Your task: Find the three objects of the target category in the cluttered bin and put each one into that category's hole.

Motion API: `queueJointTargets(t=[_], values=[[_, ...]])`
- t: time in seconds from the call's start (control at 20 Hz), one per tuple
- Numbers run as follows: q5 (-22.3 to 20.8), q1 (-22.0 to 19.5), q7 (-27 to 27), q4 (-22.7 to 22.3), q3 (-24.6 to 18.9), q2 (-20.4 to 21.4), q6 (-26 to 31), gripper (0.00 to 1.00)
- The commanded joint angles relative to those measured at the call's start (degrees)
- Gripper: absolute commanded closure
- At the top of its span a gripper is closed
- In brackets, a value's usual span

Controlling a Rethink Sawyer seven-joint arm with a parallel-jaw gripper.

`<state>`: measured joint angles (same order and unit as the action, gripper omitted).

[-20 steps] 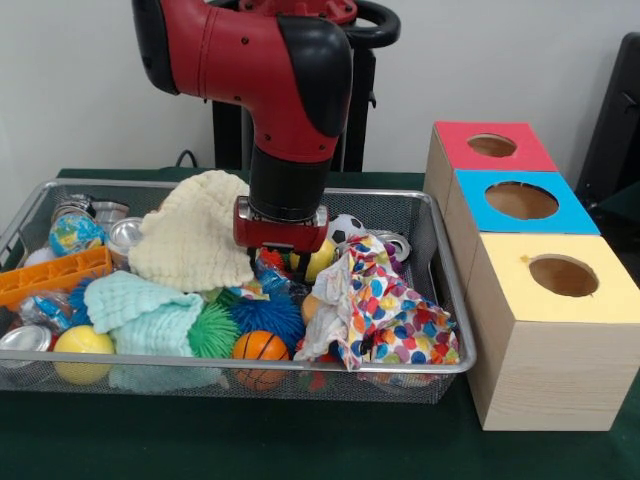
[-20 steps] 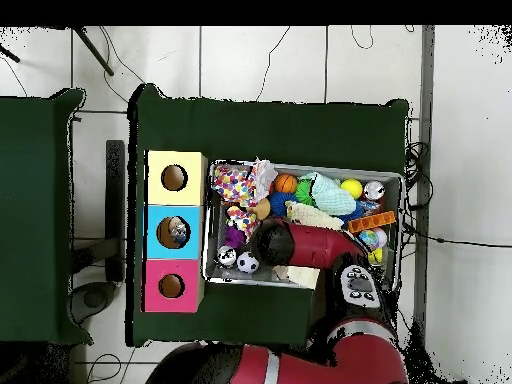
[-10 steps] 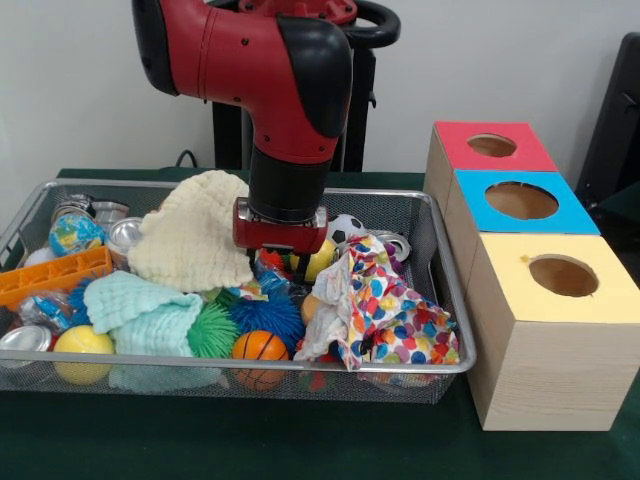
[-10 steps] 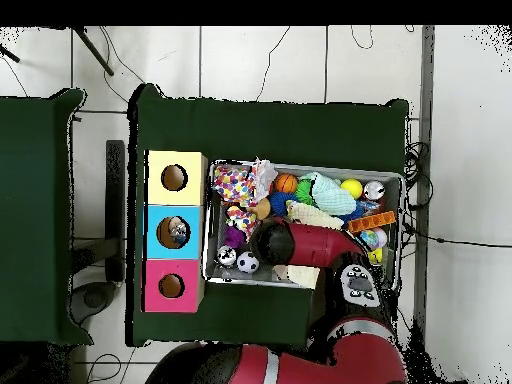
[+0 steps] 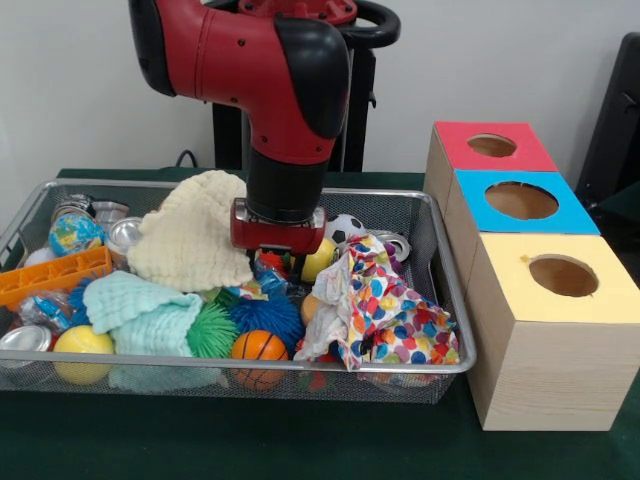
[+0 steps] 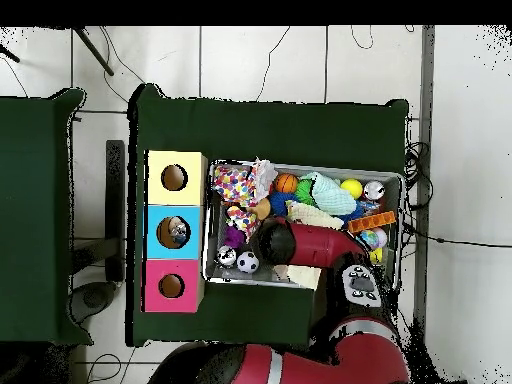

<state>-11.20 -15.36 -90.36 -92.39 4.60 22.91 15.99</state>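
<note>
Wire bin (image 5: pixel 448 300), landmark, on the green bench (image 5: pixel 300 445); the bench's far side holds the arm.

Hand (image 5: pixel 280 262): lowered into the bin's middle, its red wrist block just above the clutter. The fingertips are buried among the toys, but the hand is open, not clenched. In the overhead view the arm's elbow covers it.

Bin contents, placed from the hand:
- Cream cloth (image 5: pixel 195 235), heaped just left of it, touching the wrist block.
- Soccer ball (image 5: pixel 346 228) at the bin's back wall, just right of it; a yellow ball (image 5: pixel 318 262) sits beside the fingers.
- Polka-dot cloth (image 5: pixel 385 310), crumpled to the right, draped toward the bin's front right corner.
- Blue spiky ball (image 5: pixel 270 316) in front of it; green spiky ball (image 5: pixel 212 332) and basketball (image 5: pixel 259 347) at the front wall.
- Mint cloth (image 5: pixel 145 312), front left.
- Orange block (image 5: pixel 52 277), globe ball (image 5: pixel 74 234) and several tins (image 5: pixel 126 235) at the far left; another yellow ball (image 5: pixel 82 345) in the front left corner.

Outside the bin, to its right: three boxes in a row, each with a round hole on top: yellow box (image 5: pixel 555 335) nearest the front, blue box (image 5: pixel 520 205) in the middle, red box (image 5: pixel 488 148) behind. Overhead, the blue box's hole shows something inside.
</note>
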Motion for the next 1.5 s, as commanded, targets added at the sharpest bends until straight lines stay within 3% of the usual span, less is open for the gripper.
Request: queueJointTargets(t=[0.05,0.5,0.6,0.8,1.0,1.2,1.5], values=[[-2.55,-5.03,-4.28,6.7,-3.52,-7.44,-6.01,1.0],[-2.65,-5.42,-3.54,6.44,-4.28,-6.66,-4.85,1.0],[-2.71,-6.15,-2.95,3.94,-5.84,-3.22,-4.24,1.0],[0.5,-8.32,-1.76,-1.66,-10.48,5.75,3.33,1.0],[4.11,-9.4,-2.23,-3.25,-13.41,12.13,10.91,1.0],[6.22,-10.38,-2.43,-2.64,-15.83,14.68,15.41,1.0],[7.45,-9.54,-3.99,-2.15,-15.92,17.85,17.2,1.0]])
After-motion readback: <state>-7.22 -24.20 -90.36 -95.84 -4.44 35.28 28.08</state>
